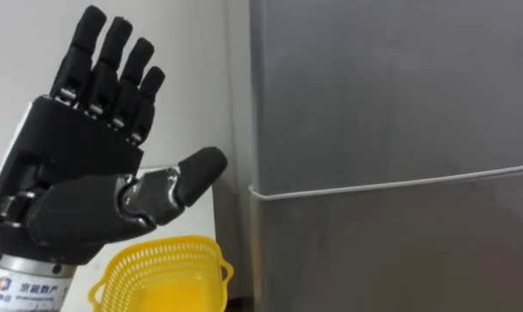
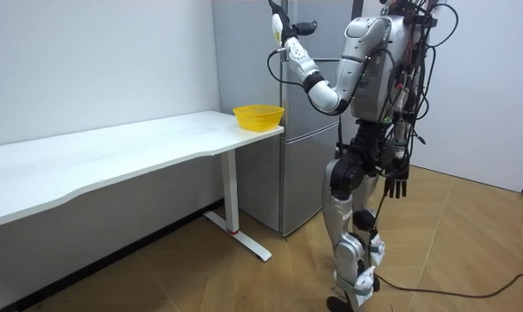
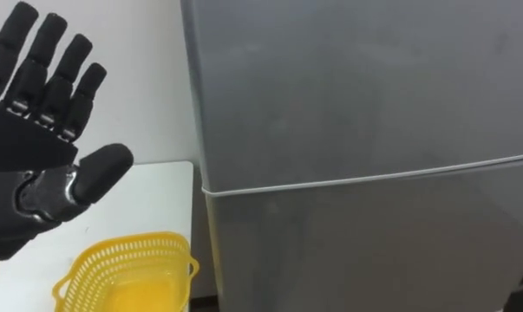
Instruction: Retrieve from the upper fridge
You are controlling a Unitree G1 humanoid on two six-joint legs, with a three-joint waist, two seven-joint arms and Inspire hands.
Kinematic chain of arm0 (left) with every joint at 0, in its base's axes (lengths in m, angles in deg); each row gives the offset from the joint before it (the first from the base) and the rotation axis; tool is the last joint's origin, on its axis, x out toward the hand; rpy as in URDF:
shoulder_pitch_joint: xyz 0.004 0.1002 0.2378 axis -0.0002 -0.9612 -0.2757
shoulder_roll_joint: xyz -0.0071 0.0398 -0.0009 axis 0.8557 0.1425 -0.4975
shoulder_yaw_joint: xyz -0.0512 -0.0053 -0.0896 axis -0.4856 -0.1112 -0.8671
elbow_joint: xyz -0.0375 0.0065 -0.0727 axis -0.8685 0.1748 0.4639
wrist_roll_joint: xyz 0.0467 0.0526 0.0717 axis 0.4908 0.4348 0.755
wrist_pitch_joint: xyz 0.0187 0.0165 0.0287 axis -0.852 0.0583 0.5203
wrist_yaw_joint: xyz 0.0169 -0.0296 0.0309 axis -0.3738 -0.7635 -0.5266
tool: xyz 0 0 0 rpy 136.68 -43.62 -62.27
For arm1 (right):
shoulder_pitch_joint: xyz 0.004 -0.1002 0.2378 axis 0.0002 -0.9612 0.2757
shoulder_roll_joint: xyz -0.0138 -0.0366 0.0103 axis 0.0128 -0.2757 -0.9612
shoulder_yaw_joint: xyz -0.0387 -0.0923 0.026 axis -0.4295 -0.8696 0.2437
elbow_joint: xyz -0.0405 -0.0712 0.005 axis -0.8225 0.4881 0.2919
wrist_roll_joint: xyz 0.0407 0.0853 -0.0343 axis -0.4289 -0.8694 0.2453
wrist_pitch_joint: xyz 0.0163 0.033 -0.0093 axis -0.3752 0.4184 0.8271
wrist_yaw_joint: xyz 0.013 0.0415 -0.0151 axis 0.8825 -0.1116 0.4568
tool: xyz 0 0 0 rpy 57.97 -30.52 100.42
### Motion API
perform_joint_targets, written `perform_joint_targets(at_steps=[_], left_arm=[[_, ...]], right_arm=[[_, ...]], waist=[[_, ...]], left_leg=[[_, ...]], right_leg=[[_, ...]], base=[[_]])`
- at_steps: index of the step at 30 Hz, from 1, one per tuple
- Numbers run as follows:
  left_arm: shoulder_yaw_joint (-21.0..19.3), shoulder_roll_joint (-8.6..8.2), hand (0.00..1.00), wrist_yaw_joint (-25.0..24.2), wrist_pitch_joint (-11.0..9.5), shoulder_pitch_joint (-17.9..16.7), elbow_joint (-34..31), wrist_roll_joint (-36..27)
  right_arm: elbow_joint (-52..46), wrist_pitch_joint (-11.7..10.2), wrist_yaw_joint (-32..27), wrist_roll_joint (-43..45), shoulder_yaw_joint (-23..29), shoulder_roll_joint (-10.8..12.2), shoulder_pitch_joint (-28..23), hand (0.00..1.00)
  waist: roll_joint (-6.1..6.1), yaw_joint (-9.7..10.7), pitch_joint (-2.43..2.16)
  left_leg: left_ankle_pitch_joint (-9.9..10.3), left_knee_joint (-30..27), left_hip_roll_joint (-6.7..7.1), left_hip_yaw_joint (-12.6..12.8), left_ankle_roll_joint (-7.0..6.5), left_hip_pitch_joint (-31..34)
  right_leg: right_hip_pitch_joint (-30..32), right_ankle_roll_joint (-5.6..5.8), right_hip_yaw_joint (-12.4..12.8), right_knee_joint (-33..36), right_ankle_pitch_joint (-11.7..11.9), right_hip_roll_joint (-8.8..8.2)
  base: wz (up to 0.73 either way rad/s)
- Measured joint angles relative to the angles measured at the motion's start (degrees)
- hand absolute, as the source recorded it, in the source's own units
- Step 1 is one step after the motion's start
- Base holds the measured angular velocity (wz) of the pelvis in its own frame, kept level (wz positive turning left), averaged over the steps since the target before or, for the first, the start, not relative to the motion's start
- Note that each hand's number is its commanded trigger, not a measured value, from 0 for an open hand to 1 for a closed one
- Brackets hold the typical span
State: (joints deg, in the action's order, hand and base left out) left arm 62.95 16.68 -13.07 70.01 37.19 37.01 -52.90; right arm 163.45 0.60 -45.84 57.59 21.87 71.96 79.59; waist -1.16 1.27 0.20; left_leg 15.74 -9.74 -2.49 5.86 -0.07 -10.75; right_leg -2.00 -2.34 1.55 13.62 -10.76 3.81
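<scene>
A grey fridge stands shut before me, its upper door (image 1: 391, 87) parted from the lower door (image 1: 400, 251) by a thin pale seam. My left hand (image 1: 79, 173) is raised in front of the fridge's left edge, palm toward me, fingers straight and spread, thumb pointing at the door edge; it is open and holds nothing. In the room view I stand upright facing the fridge (image 2: 252, 61), left hand (image 2: 281, 26) lifted high. The right hand (image 2: 398, 184) hangs at my side with its fingers straight down, open and holding nothing.
A yellow mesh basket (image 1: 161, 273) sits at the end of a long white table (image 2: 114, 156) that butts against the fridge's left side. A white wall runs behind the table. Wooden floor lies around me.
</scene>
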Motion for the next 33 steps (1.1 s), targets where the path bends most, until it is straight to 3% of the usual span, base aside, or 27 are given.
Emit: perform_joint_targets(at_steps=[4, 13, 21, 25, 33], left_arm=[[0.3, -0.04, 0.0, -1.0, 0.9, 0.0, 0.0, 0.0], [0.5, -0.04, 0.0, -1.8, 1.9, 0.0, 0.0, 0.3], [1.3, -0.09, 0.0, 1.5, 2.0, -0.1, 0.4, 13.5], [2.9, -0.38, 0.0, 1.7, 3.1, -0.2, 0.4, 17.2], [6.8, -0.4, 0.0, 1.8, 3.1, -0.1, 0.3, 21.3]], right_arm=[[0.0, 1.1, 0.2, 0.0, 0.0, 0.0, 0.0, 0.0], [0.0, 1.1, 0.0, 0.0, 0.0, 0.0, -0.4, 0.0], [-0.2, 1.1, -0.5, 0.2, -0.1, 0.0, 1.0, 0.0], [-0.1, 1.0, -0.4, 0.4, -0.6, 0.0, 2.0, 0.0], [0.2, 0.8, -0.7, 0.4, -2.2, -0.1, 3.8, 0.0]], waist=[[0.03, 0.0, -0.18], [0.24, -0.1, -0.2], [0.29, -0.1, 0.14], [-0.17, 0.0, 0.35], [-1.15, 1.5, 0.09]], left_leg=[[0.0, 0.0, -0.02, 0.1, 0.0, -0.1], [0.0, 0.0, -0.13, 0.1, 0.0, -0.5], [0.0, 0.1, -0.1, 0.2, 0.0, -0.2], [0.0, 0.1, -0.1, 0.2, 0.0, 0.0], [0.0, 0.1, -0.12, 0.2, 0.01, 0.1]], right_leg=[[0.0, -0.01, 0.1, 0.0, 0.0, 0.05], [-0.1, -0.05, 0.2, 0.3, 0.0, 0.2], [-0.1, -0.05, 0.1, 0.3, 0.1, 0.1], [0.0, -0.05, 0.0, 0.3, 0.1, 0.09], [0.1, -0.05, 0.0, 0.2, 0.1, 0.13]], base=[[0.0], [0.0], [0.0], [0.0], [0.0]])
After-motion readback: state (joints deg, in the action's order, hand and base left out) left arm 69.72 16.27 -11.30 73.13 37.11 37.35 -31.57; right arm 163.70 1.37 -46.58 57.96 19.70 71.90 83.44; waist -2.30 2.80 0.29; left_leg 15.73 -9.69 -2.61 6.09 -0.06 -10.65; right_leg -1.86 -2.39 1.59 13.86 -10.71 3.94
